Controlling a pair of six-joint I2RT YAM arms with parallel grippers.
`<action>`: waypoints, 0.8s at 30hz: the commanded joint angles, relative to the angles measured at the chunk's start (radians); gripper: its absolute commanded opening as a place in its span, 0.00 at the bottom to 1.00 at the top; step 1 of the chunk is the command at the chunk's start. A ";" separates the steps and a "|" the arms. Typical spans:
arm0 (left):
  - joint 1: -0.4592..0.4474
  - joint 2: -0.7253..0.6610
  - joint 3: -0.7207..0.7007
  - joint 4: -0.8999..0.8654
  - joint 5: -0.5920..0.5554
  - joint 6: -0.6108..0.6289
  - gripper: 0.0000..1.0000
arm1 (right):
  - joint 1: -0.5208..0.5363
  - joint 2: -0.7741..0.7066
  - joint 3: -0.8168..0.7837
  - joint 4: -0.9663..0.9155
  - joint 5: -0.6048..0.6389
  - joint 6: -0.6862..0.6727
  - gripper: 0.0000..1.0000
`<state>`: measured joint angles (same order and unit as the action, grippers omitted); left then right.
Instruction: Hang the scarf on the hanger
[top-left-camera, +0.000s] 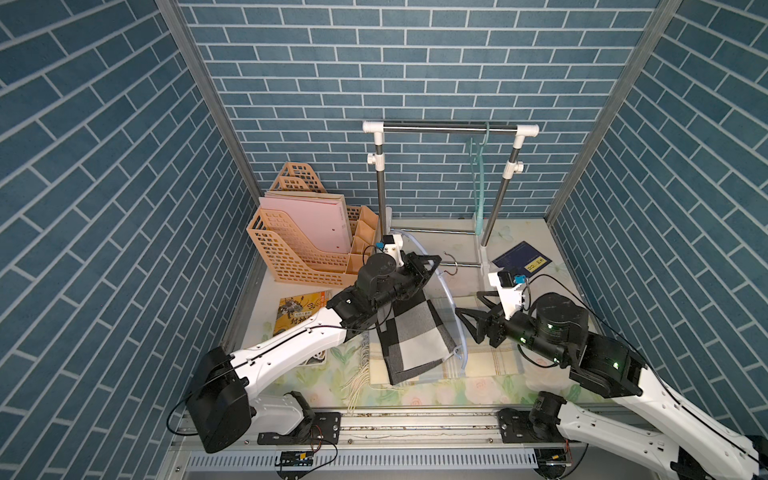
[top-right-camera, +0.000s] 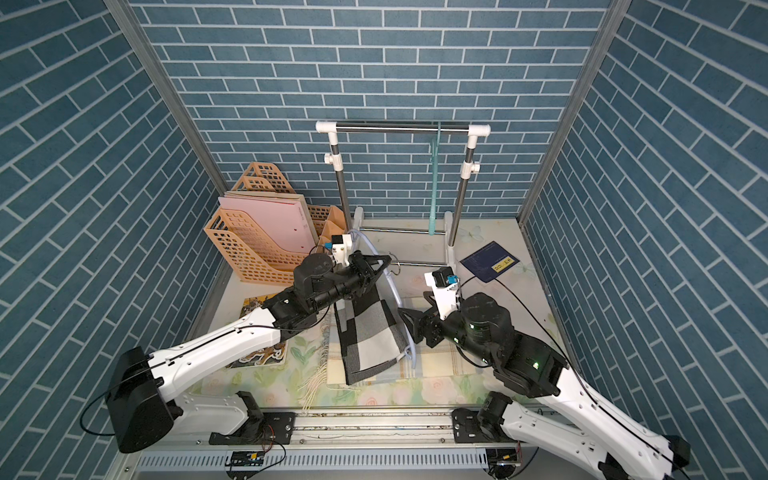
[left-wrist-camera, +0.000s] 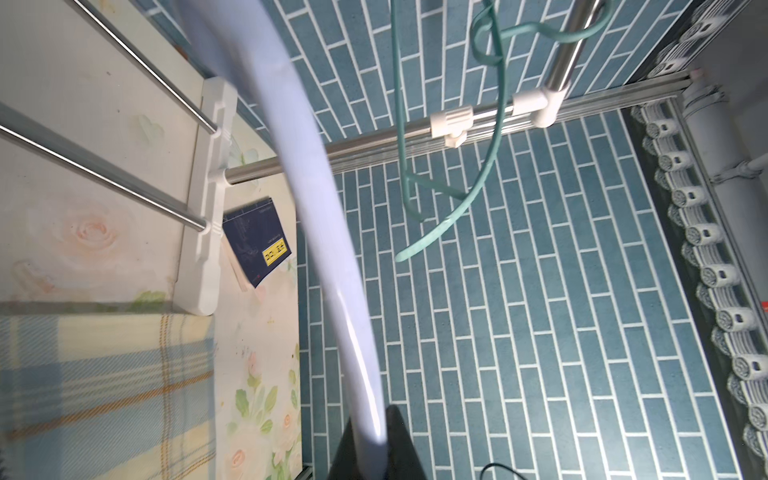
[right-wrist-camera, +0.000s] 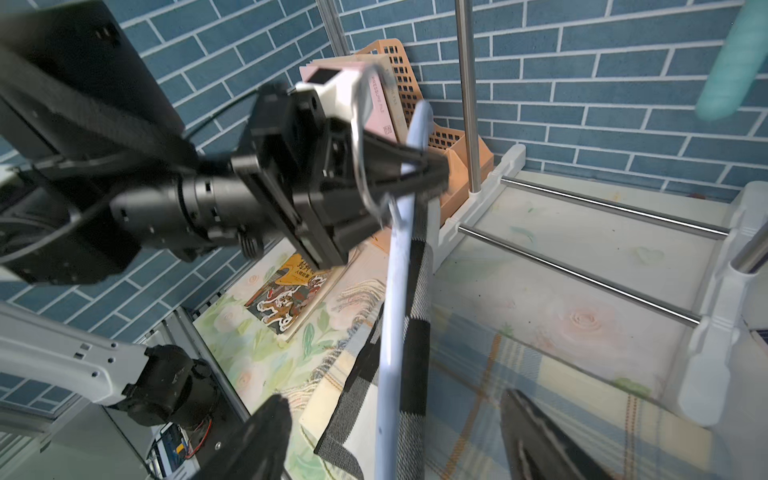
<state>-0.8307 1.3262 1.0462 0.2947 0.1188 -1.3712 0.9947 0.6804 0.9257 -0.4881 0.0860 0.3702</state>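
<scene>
the pale blue plastic hanger (right-wrist-camera: 397, 286), draped with the black-and-white checked scarf (top-left-camera: 415, 336), is clamped by the left pincer (top-left-camera: 432, 262); the right pincer (top-left-camera: 466, 301) is spread apart.

A robotics lab test cell dressed as a home corner. Blue brick-pattern wall panels (top-left-camera: 415, 62) sit in an aluminium frame (top-left-camera: 203, 83). A white-and-black left robot arm (top-left-camera: 291, 345) and right robot arm (top-left-camera: 665, 399) are bolted to a metal base rail (top-left-camera: 415, 424). A rose-print table cover (top-left-camera: 415, 395), steel clothes rack (top-left-camera: 449, 129) and peach plastic file organiser (top-left-camera: 291, 257) give the domestic look.
</scene>
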 joint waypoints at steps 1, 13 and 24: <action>0.012 -0.001 0.075 0.094 -0.032 -0.014 0.00 | 0.009 -0.049 -0.082 0.027 -0.034 0.029 0.82; 0.015 0.025 0.134 0.066 -0.041 -0.012 0.00 | 0.030 -0.138 -0.278 0.141 0.098 0.022 0.59; 0.015 0.031 0.156 0.055 -0.043 -0.011 0.00 | 0.032 -0.083 -0.303 0.208 0.038 0.024 0.31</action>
<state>-0.8230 1.3693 1.1477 0.2653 0.0818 -1.3880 1.0210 0.5846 0.6353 -0.3248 0.1394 0.3923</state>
